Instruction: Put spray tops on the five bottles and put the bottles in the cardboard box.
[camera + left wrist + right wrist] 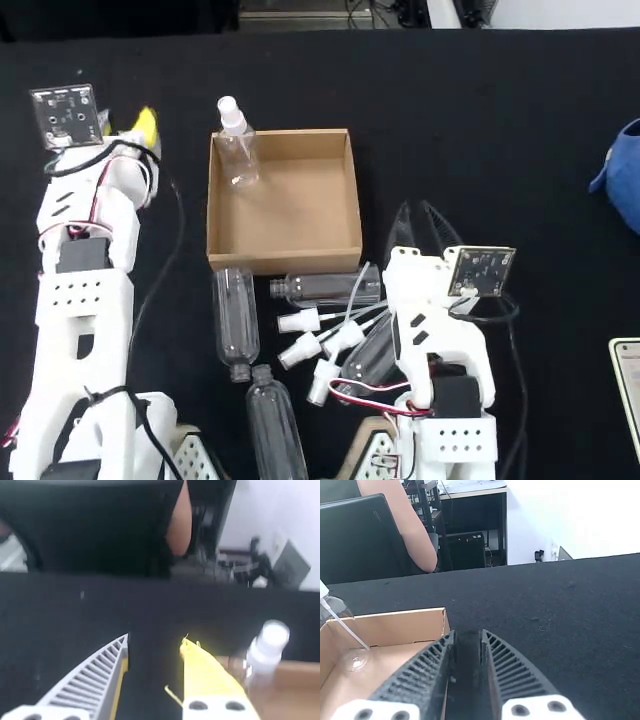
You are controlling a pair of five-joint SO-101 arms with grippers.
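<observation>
Cardboard box (283, 255) has one topped bottle (238, 150) standing tight in a corner.

Five clear bottles: one capped bottle (238, 145) in the single cardboard box (300, 240) and four uncapped bottles (235, 320) (275, 425) (325, 288) (372, 352) on the table (500, 120). Four loose spray tops (293, 322) (298, 354) (341, 338) (318, 386) lie among them.
</observation>
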